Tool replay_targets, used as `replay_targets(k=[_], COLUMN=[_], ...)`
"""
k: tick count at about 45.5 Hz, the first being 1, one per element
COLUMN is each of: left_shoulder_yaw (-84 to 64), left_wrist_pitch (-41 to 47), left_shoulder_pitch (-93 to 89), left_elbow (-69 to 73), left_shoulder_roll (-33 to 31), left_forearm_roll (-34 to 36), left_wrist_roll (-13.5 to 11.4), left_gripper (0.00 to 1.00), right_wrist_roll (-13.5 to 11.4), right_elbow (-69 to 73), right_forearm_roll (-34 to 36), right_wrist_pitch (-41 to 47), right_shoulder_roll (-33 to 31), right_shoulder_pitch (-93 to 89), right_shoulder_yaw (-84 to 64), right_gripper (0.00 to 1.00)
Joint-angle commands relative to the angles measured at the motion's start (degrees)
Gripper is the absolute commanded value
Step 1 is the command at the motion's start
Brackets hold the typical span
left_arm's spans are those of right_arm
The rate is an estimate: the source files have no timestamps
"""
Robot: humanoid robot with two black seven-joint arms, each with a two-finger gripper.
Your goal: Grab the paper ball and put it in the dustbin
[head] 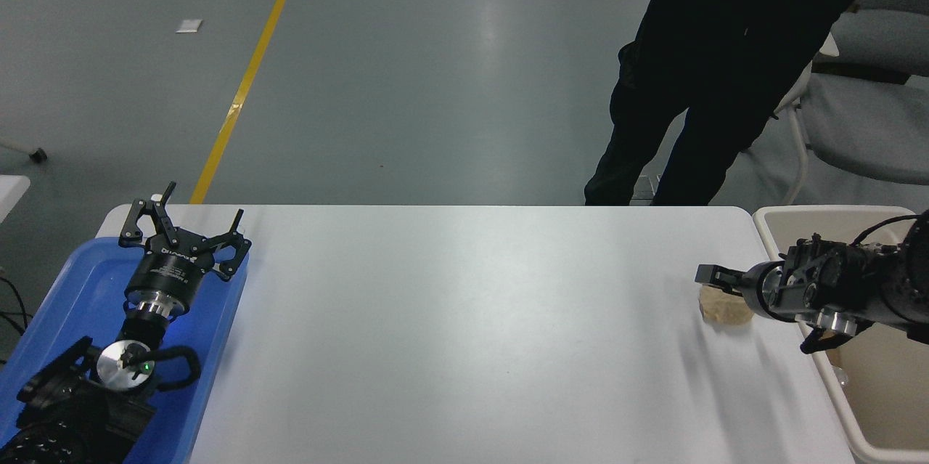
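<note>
The right black gripper (pixel 715 279) is reaching in from the right edge, pointing left, and is sitting directly over the small crumpled tan-brown paper ball (pixel 722 311). Whether its fingers are spread or pressed together cannot be told from this angle; only one finger (pixel 710 275) is showing clearly, and it is overlapping the top of the ball. The ball is lying on the white table (pixel 464 333), near the right end and just beside the large cream-beige rectangular plastic dustbin (pixel 784 221). The right arm is crossing over the bin's left wall.

The left black gripper (pixel 185 232) is resting over the shallow blue plastic tray (pixel 80 282) at the lower left, its fingers spread wide and holding nothing.

A person in dark clothing (pixel 697 72) is standing at the table's far side, beside a grey chair (pixel 864 123).
</note>
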Motion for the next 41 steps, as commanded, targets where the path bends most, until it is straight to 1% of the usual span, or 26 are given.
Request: replay_targets(k=[1,15,24,31,35,41], left_shoulder_yaw=[0.0,0.0,0.0,0.0,0.0,0.0], left_wrist_pitch=[0.0,0.0,0.0,0.0,0.0,0.0], left_shoulder_pitch=[-0.1,-0.1,-0.1,-0.1,-0.1,-0.1], left_elbow=[0.0,0.0,0.0,0.0,0.0,0.0], left_shoulder_roll=[0.0,0.0,0.0,0.0,0.0,0.0], left_forearm_roll=[0.0,0.0,0.0,0.0,0.0,0.0], left_wrist_roll=[0.0,0.0,0.0,0.0,0.0,0.0], left_gripper=[0.99,0.99,0.99,0.99,0.99,0.99], right_wrist_roll=[-0.1,-0.1,-0.1,-0.1,-0.2,-0.2], right_elbow=[-7.9,-10.0,-11.9,-16.3,-17.7,-18.0], right_forearm_roll=[-2.2,-2.3,-2.4,-2.4,-2.4,-2.8], right_wrist_pitch=[-0.4,-0.4,-0.4,-0.4,-0.4,-0.4], right_shoulder_roll=[0.1,0.4,2.5,3.9,4.0,3.7], right_shoulder_pitch=[-5.6,-6.8,-8.4,-11.6,-12.6,-12.7], right_shoulder_yaw=[2.2,2.9,4.6,4.6,4.6,4.5], right_gripper=[0.95,0.95,0.95,0.94,0.92,0.92])
